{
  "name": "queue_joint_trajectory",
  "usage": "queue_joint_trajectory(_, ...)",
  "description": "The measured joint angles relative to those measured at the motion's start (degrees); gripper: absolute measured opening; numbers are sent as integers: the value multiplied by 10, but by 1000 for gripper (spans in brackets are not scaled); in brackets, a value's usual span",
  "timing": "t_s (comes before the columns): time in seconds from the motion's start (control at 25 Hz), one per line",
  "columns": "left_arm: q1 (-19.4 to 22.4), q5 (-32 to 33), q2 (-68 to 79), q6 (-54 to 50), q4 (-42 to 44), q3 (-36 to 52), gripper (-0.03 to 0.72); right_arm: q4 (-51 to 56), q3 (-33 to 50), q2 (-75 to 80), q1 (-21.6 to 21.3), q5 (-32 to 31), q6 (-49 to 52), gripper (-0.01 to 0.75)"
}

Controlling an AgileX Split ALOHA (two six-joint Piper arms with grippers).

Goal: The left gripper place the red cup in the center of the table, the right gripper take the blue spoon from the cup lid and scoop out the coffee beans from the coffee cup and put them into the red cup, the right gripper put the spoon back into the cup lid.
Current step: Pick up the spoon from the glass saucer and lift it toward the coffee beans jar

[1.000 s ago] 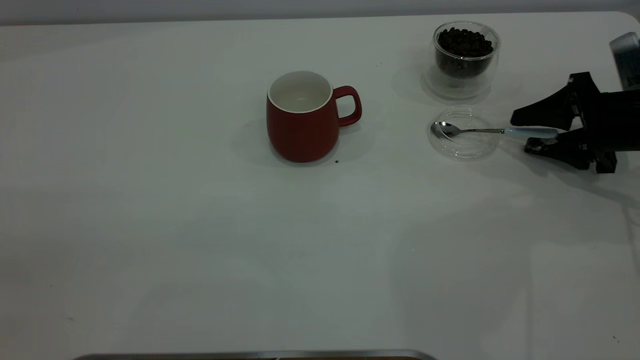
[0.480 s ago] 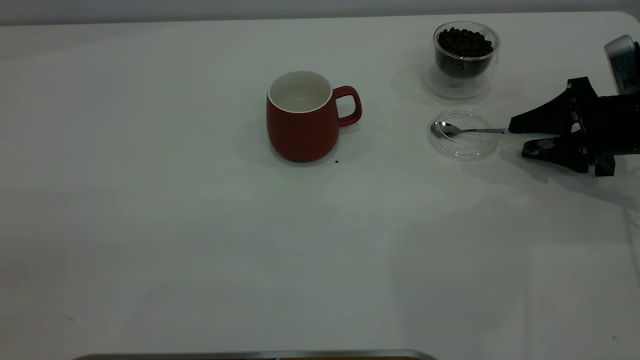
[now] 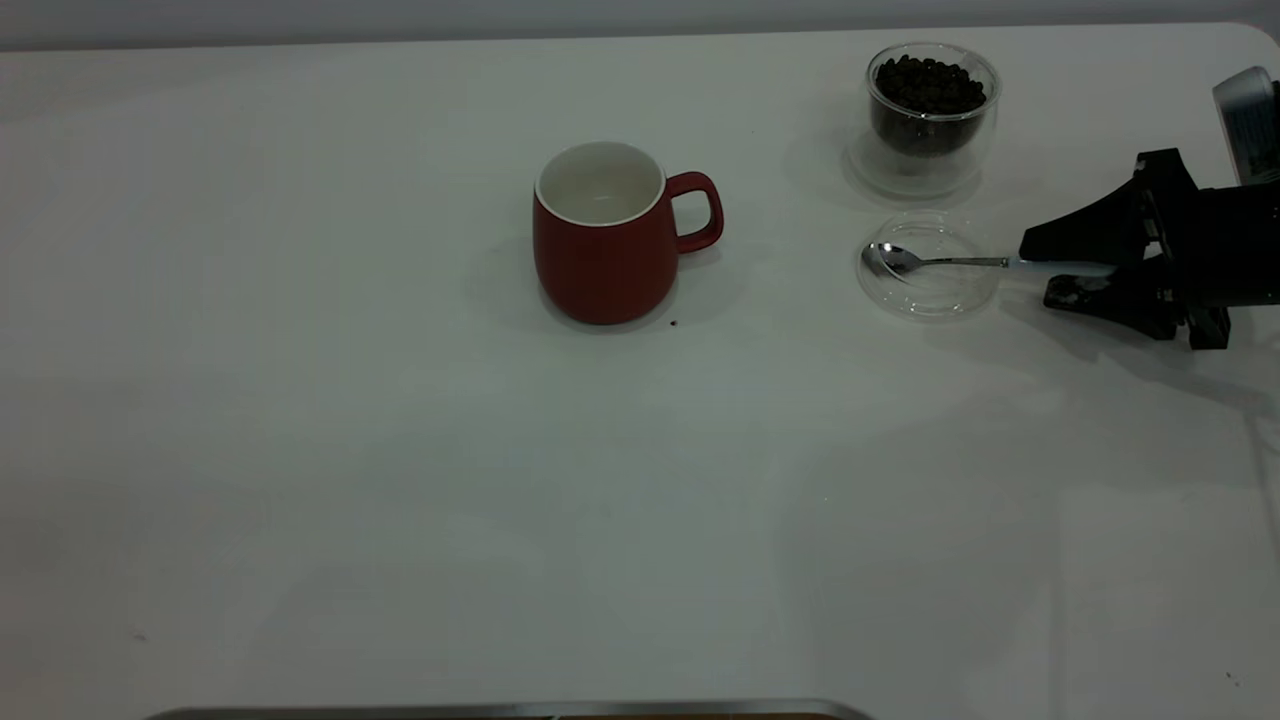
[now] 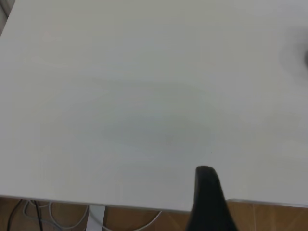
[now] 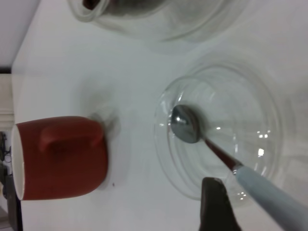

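The red cup (image 3: 605, 250) stands upright near the table's middle, handle toward the right; it also shows in the right wrist view (image 5: 60, 156). The blue-handled spoon (image 3: 940, 262) lies with its bowl in the clear cup lid (image 3: 930, 298). The glass coffee cup (image 3: 930, 115) with beans stands just behind the lid. My right gripper (image 3: 1040, 270) is open and straddles the spoon's blue handle (image 5: 269, 197); one finger (image 5: 216, 204) sits beside the handle with a small gap. My left gripper is outside the exterior view; one of its fingers (image 4: 208, 192) shows over the table's edge.
The white table (image 3: 400, 480) is bare around the cup. A stray bean (image 3: 673, 323) lies by the red cup's base. A metal edge (image 3: 500, 710) runs along the front. The table's right edge is close behind my right arm.
My right gripper has closed a little around the spoon's handle. The spoon, lid and cups have not moved.
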State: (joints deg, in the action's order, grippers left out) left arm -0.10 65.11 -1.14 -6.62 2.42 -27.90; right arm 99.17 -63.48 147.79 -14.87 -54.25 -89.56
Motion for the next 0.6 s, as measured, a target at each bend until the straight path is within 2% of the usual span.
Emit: queue_joint_trajectory(0.6, 0, 0, 0, 0, 0, 0, 561, -20, 0, 0, 0, -11, 1, 368)
